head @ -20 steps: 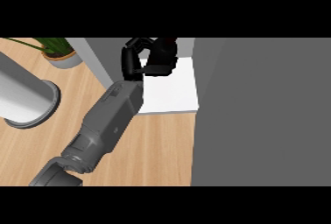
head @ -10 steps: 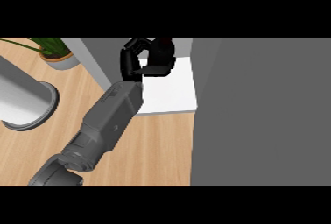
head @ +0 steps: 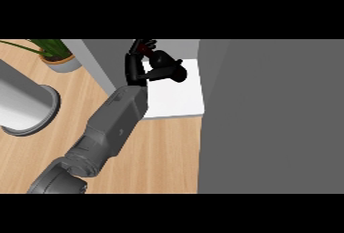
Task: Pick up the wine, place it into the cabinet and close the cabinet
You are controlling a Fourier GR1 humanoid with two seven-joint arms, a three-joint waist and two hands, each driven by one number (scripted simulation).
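Observation:
My left hand [head: 160, 69] reaches up from the lower left, over the white cabinet floor [head: 178, 98]. Its fingers are open round the wine bottle [head: 144, 46]. The bottle shows slanted, its neck at the upper left and its dark base toward the lower right. The hand is at the far left corner of the white floor, beside the cabinet's grey left wall [head: 101, 63]. A broad grey panel [head: 269, 118], which looks like the cabinet door, fills the right of the view. My right hand does not show.
A potted plant [head: 53, 57] stands at the far left on the wooden counter [head: 168, 150]. A large grey cylinder with a round base [head: 23, 107] sits at the left edge. My grey forearm [head: 111, 129] crosses the counter diagonally.
The left hand has stayed about in place and opened its fingers, letting go of the bottle. The forearm has barely moved.

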